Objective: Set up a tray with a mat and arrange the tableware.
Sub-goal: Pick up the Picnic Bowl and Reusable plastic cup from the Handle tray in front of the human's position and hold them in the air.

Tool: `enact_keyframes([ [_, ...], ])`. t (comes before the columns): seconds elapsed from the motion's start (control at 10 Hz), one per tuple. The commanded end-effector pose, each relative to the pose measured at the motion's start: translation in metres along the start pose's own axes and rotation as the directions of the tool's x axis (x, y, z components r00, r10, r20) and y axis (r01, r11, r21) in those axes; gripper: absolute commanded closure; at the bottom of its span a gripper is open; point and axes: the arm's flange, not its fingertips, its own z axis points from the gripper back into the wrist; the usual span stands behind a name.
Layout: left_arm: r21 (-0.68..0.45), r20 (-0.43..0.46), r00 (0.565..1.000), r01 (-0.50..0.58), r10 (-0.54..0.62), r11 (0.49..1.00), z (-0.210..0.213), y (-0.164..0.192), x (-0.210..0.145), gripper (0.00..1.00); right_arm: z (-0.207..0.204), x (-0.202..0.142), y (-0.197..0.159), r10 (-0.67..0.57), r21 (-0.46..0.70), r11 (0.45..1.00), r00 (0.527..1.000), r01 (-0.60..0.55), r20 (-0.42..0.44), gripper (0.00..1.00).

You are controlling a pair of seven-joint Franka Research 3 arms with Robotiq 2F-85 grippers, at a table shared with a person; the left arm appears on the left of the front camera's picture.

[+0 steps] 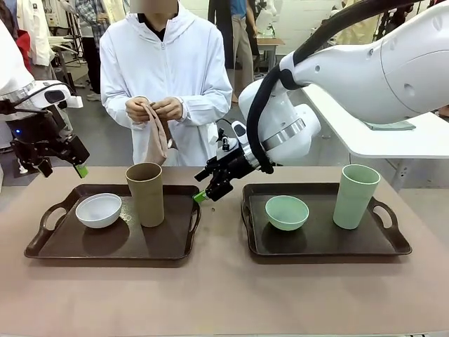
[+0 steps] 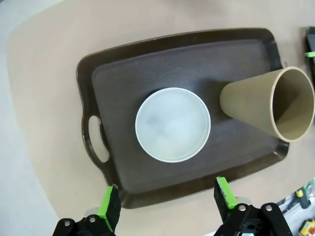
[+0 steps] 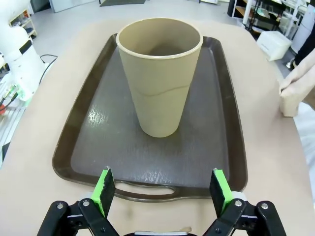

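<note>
Left gripper (image 2: 167, 199) spread, empty, above brown tray (image 2: 147, 64) holding white bowl (image 2: 173, 124). My right gripper (image 3: 160, 189) spread too, facing tan-brown cup (image 3: 160, 73).

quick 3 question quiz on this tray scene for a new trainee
1. True or false: the tan cup and the white bowl share the left tray.
2. The mint bowl sits on: A the left tray, B the right tray?
3. Is the right gripper open or shut?
Key: 1 true. 2 B. 3 open.
</note>
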Motion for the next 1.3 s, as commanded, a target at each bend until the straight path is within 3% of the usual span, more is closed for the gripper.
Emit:
enact_keyframes([
  [0.0, 0.001, 0.006, 1.000, -0.002, 0.002, 1.000, 0.000, 0.001, 0.001, 0.00, 0.004, 0.005, 0.007, 0.055, 0.027, 0.998, 0.998, -0.056, 0.039, 0.00],
  [0.5, 0.090, -0.041, 0.998, -0.047, 0.051, 0.995, -0.017, 0.013, 0.007, 0.00, -0.051, 0.012, -0.009, 0.022, 0.038, 0.999, 0.997, -0.024, 0.075, 0.00],
  [0.8, 0.134, -0.061, 0.998, -0.020, 0.028, 0.991, -0.046, 0.018, 0.015, 0.00, -0.071, 0.015, -0.019, -0.007, 0.014, 1.000, 0.988, 0.005, 0.157, 0.00],
  [1.2, 0.118, -0.083, 0.996, 0.000, 0.010, 0.993, -0.080, 0.020, 0.026, 0.00, -0.100, 0.022, -0.027, -0.026, 0.063, 0.998, 0.981, 0.014, 0.191, 0.00],
])
